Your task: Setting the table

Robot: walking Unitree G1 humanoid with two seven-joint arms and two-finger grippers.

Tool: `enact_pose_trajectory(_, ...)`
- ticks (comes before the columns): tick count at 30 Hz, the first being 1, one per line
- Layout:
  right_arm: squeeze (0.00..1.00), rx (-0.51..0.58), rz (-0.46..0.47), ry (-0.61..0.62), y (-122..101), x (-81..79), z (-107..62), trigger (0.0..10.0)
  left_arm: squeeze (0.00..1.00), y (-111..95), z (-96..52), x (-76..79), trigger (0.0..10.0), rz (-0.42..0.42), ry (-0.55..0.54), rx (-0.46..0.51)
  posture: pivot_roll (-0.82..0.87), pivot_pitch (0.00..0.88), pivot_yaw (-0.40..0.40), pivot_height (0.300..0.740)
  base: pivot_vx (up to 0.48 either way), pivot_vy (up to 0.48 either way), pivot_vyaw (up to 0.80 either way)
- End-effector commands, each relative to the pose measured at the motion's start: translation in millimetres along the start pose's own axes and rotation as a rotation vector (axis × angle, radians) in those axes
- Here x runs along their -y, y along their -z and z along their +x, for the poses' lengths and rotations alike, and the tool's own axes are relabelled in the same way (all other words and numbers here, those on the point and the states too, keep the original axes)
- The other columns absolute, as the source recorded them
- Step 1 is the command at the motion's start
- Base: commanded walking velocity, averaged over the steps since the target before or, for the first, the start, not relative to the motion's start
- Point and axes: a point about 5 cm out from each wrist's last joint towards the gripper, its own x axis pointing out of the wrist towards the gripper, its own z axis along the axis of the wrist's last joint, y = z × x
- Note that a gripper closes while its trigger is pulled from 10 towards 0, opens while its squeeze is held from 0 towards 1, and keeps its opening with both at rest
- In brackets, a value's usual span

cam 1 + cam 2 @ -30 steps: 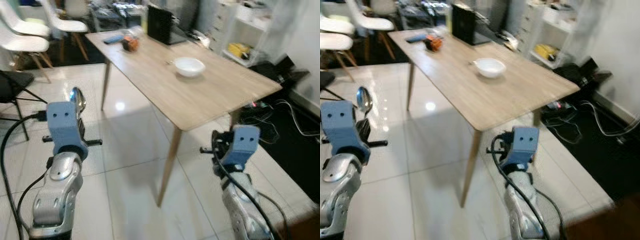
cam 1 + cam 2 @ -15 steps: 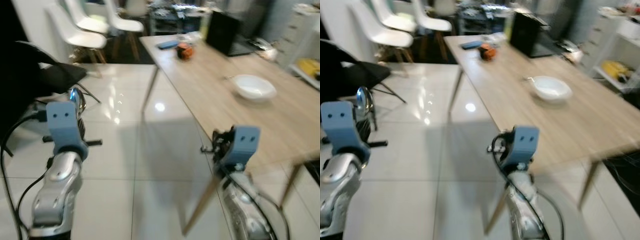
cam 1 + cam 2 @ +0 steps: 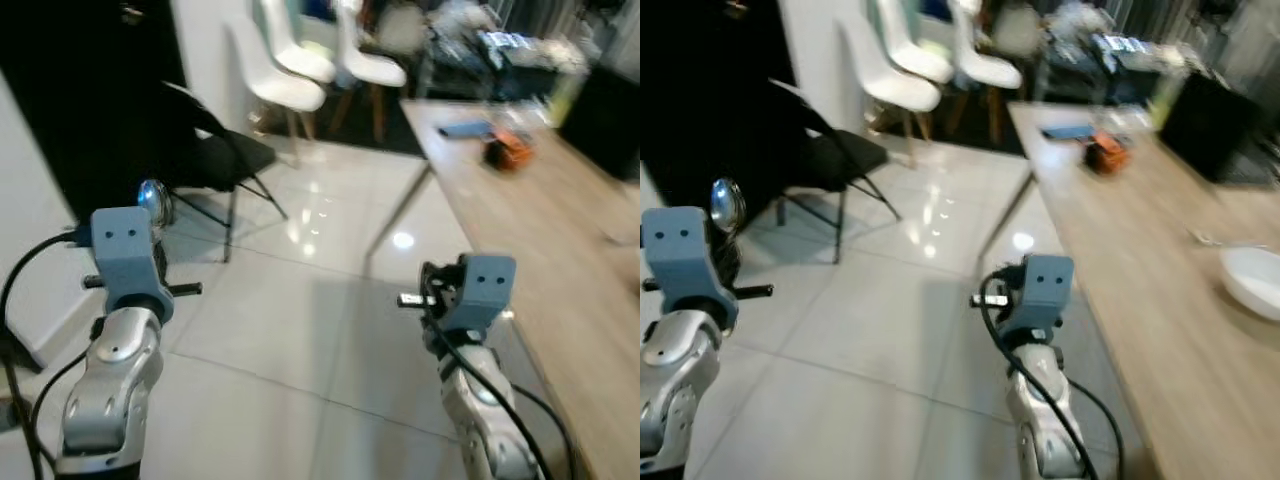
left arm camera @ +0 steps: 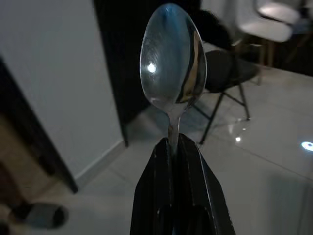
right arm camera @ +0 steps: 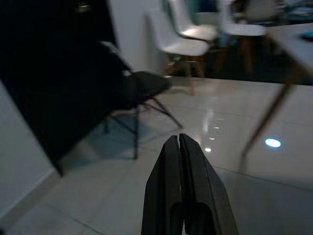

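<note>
My left gripper [image 4: 175, 147] is shut on the handle of a shiny metal spoon [image 4: 172, 58], whose bowl stands upright above the fingers; the spoon's bowl [image 3: 153, 200] peeks up behind the left wrist. My right gripper [image 5: 179, 147] is shut with nothing between its fingers, held over the white floor. The long wooden table [image 3: 1160, 290] runs along the right side, with a white bowl [image 3: 1252, 280] near its right edge, an orange object [image 3: 1105, 155] and a dark flat item [image 3: 1068, 131] at the far end.
A black folding chair [image 3: 225, 155] stands ahead on the left by a dark doorway [image 3: 90, 90]. White chairs [image 3: 290, 85] stand at the back. A black laptop [image 3: 1195, 100] sits on the table's far right. Glossy white tile floor [image 3: 300, 320] lies between the arms.
The camera has swung left: the table has slid to the right of the picture and the black chair and doorway have come into view. Both arms hold the same pose.
</note>
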Motion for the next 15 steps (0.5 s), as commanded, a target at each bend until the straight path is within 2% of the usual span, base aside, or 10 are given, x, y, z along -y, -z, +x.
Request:
enact_pose_trajectory(1, 0.0, -0.016, -0.008, 0.036, 3.8, 10.2, -3.3, 10.0, 0.0, 0.2, -2.5, 4.0, 10.0, 0.0, 0.011, 0.004, 0.04, 0.123, 0.004, 0.74, 0.42, 0.0, 0.8)
enact_pose_trajectory(6, 0.0, -0.018, -0.007, 0.037, 3.9, 10.1, -3.5, 10.0, 0.0, -0.1, -2.6, 4.0, 10.0, 0.0, 0.01, 0.004, 0.04, 0.125, 0.004, 0.74, 0.416, 0.0, 0.73)
enact_pose_trajectory(15, 0.0, -0.022, 0.005, 0.043, 4.2, 10.5, -3.5, 10.0, 0.0, 0.6, -3.0, 4.2, 10.0, -0.001, 0.01, 0.0, 0.04, 0.131, 0.003, 0.74, 0.414, 0.0, 0.0)
